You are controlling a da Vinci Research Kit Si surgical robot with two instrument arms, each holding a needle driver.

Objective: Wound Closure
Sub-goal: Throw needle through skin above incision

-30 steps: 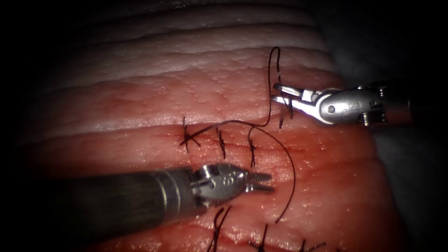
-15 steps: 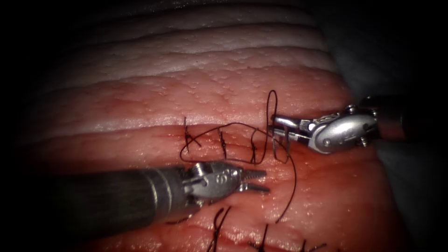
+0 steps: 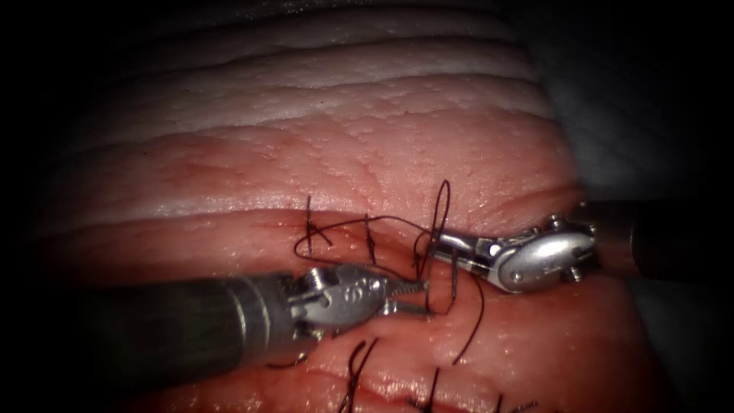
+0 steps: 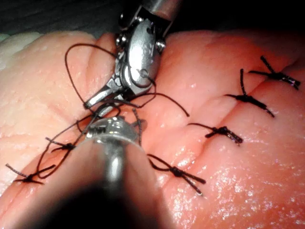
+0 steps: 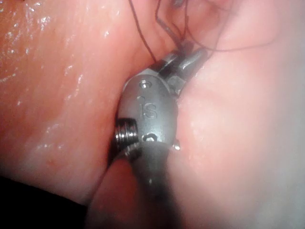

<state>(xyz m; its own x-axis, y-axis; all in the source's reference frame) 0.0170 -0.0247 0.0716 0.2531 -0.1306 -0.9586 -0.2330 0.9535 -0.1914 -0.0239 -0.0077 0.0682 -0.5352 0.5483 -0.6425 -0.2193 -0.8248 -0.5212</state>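
Just right of centre in the endoscope view, the right claw (image 3: 442,243) is clamped on the thread (image 3: 479,306), its tip resting at the rightmost of the three stitches (image 3: 368,239) across the cut (image 3: 229,216). Over the last second it has come down and leftward from the upper right, slackening the strand into loose loops around both tools. The left claw (image 3: 417,297), reaching in from the lower left, has its jaws apart and holds nothing, its tips sitting inside those loops just below the right one. I cannot make out the needle, so whether it is in the tissue (image 3: 397,145) I cannot tell. To do a thread-handling step well here, keep the loops loose and low and avoid dragging on the stitches already placed.
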